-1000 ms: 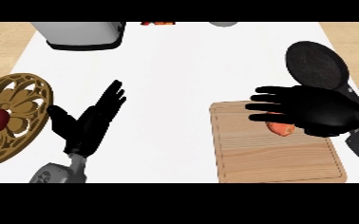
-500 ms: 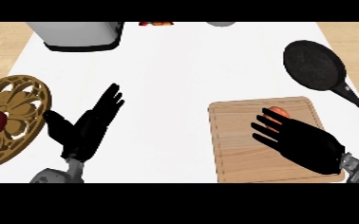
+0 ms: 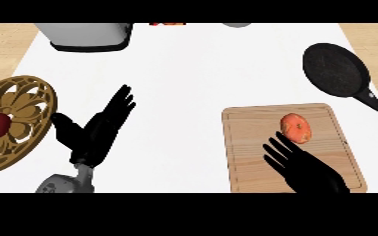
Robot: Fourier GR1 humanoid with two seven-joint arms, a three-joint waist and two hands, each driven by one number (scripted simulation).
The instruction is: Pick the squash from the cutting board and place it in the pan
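Head view: squash (image 3: pixel 296 128) lies on the board (image 3: pixel 251 170), upper-right part of it, orange, not held. Right hand (image 3: pixel 306 170) is over the board's lower half, palm down, fingers straight and spread, pointing up-left; fingertips (image 3: pixel 275 143) sit just below and left of the squash, apart from it, so the hand is open and empty. Pan (image 3: pixel 336 70) is black, on the counter (image 3: pixel 207 75) above and right of the board, handle running down-right toward the frame edge; nothing in it. Pan and board are near each other, not touching. Left hand (image 3: pixel 100 130) shows at lower left, open, fingers up and relaxed, resting, holding nothing; grey forearm (image 3: pixel 65 182) below it. Left of that hand, a gold openwork plate (image 3: pixel 26 115) at the frame's left edge, with something red (image 3: pixel 4 125) partly visible on it; can't tell what it is. Top edge: a grey appliance (image 3: pixel 85 36) at upper left, a small red-orange item (image 3: pixel 167 24) and a grey object (image 3: pixel 236 25), both cut off, can't identify.
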